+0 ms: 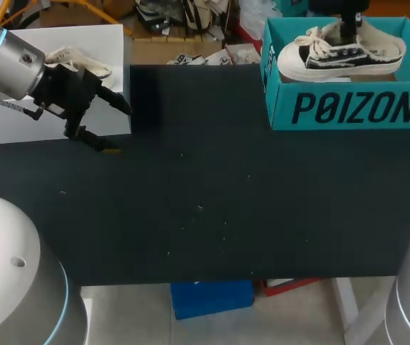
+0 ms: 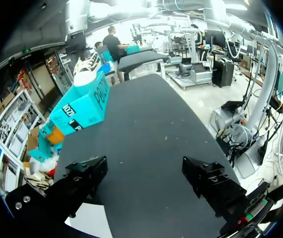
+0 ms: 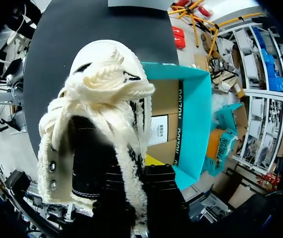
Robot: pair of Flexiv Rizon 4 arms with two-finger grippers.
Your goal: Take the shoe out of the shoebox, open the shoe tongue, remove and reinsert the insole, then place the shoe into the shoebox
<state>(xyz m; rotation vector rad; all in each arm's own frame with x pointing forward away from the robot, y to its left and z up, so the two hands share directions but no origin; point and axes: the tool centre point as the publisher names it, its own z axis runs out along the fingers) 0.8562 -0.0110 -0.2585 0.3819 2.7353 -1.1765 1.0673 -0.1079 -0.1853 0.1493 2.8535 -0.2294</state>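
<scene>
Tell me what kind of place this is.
Likely a robot lab workbench: a dark table, an open left hand, and a right hand gripping a shoe above a teal shoebox.

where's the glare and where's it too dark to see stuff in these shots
Head view: the white box is the brightest patch, and the left gripper nearly vanishes against the black table. Left wrist view: strong light washes out the pale toe of the shoe at the shoebox. Right wrist view: the toe glares too, while the black cloth under the laces is very dark.
</scene>
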